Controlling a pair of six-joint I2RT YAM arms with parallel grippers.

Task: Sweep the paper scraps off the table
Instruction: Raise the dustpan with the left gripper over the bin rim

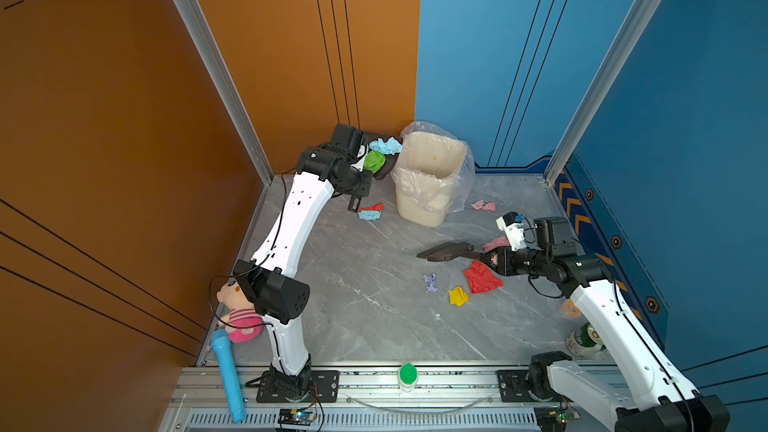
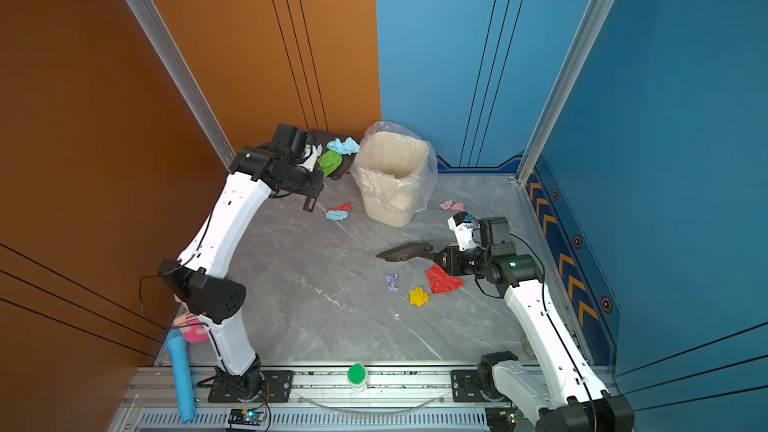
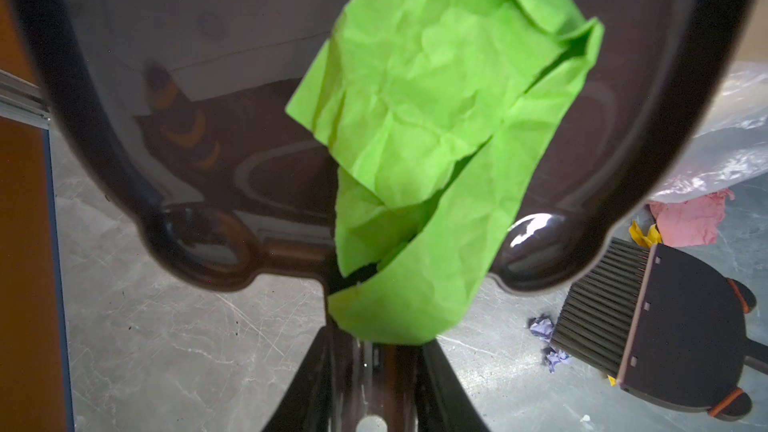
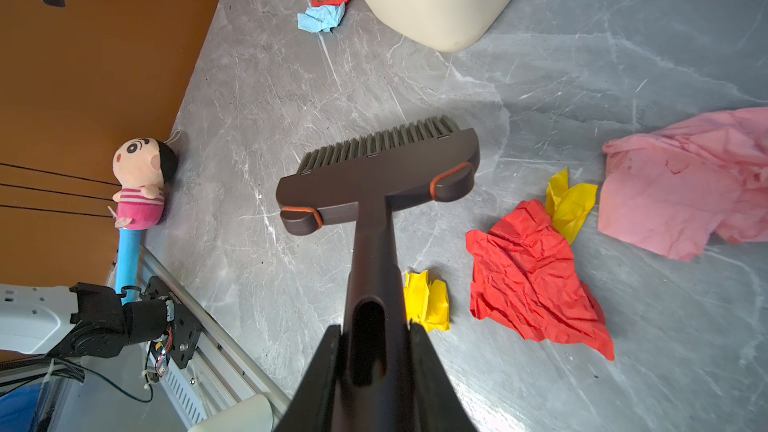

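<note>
Left gripper (image 3: 374, 371) is clamped on the dustpan (image 1: 384, 160) handle, pan tipped up by the bin (image 1: 432, 176) rim at upper centre, green scrap (image 3: 436, 139) and blue scrap (image 1: 386, 145) in it. Right gripper (image 4: 376, 351) is closed on the brush (image 4: 382, 176) handle, right of centre. More scraps sit on the table (image 1: 374, 305): red (image 1: 481, 278), yellow (image 1: 458, 296), lilac (image 1: 430, 283), pink (image 1: 483, 205).

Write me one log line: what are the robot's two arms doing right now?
left tool: holds dustpan, green scrap inside, by bin | right tool: holds brush | red scrap: on table
</note>
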